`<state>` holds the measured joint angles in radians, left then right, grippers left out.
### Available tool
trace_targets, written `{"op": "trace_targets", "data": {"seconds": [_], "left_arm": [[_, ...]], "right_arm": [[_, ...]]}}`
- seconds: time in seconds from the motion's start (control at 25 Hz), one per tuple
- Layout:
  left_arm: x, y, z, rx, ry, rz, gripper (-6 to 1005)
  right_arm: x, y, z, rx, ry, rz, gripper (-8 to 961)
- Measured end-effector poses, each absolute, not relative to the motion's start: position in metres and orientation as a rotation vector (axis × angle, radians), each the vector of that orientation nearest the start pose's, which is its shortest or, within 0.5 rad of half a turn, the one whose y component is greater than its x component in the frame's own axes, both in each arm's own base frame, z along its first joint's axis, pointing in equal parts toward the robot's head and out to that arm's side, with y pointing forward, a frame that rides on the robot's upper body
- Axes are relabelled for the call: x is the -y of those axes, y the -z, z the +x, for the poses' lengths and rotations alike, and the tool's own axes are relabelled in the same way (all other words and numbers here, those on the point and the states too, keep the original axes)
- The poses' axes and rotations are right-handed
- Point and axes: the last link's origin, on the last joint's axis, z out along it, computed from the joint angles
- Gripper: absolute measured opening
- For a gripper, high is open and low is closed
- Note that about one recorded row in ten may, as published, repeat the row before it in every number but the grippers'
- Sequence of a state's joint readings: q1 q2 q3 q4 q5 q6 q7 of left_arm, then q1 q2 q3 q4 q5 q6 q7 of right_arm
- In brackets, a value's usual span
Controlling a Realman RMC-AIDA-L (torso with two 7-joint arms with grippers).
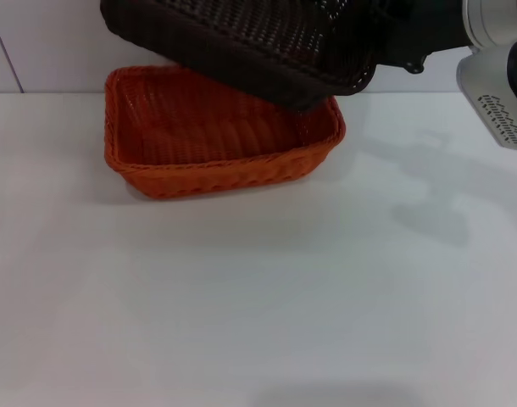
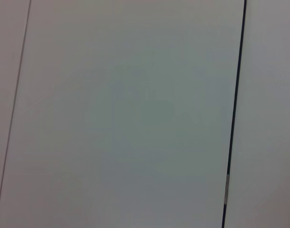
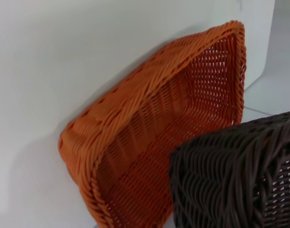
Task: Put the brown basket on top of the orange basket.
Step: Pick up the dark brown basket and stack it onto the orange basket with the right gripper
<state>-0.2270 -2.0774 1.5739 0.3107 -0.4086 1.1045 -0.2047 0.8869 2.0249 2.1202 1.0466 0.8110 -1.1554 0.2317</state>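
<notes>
At the top right of the head view, the right end effector (image 1: 394,42) sits against the right end of the brown basket (image 1: 241,38). The basket hangs in the air from there, so it seems to be held by that end's rim — though I cannot tell from any view how the fingers stand. It is carried tilted, its lowest corner dipping over the far right corner of the orange basket (image 1: 216,136); in the right wrist view the dark weave (image 3: 230,175) overlaps the orange rim (image 3: 149,90) closely, but whether they touch is unclear. That tilt probably comes from gripping one end only. The orange basket rests open side up on the white surface (image 1: 258,297), ready to receive it. The left end effector is not visible; its wrist camera faces only blank white panel.
</notes>
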Motion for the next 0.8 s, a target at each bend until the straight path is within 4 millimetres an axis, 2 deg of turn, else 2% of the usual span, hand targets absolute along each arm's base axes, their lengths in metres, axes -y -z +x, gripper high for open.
{"op": "trace_targets", "data": {"seconds": [0.28,0.8], "left_arm": [[-0.292,-0.051,-0.389,0.675,0.670,-1.203,808],[-0.291,-0.049,-0.392,0.686,0.662,-1.204,808]], "right_arm": [[-0.474,-0.038,0.122,1.851,0.591,-1.867,123],[-0.481,-0.032,0.123,1.901,0.600,-1.809,124]]}}
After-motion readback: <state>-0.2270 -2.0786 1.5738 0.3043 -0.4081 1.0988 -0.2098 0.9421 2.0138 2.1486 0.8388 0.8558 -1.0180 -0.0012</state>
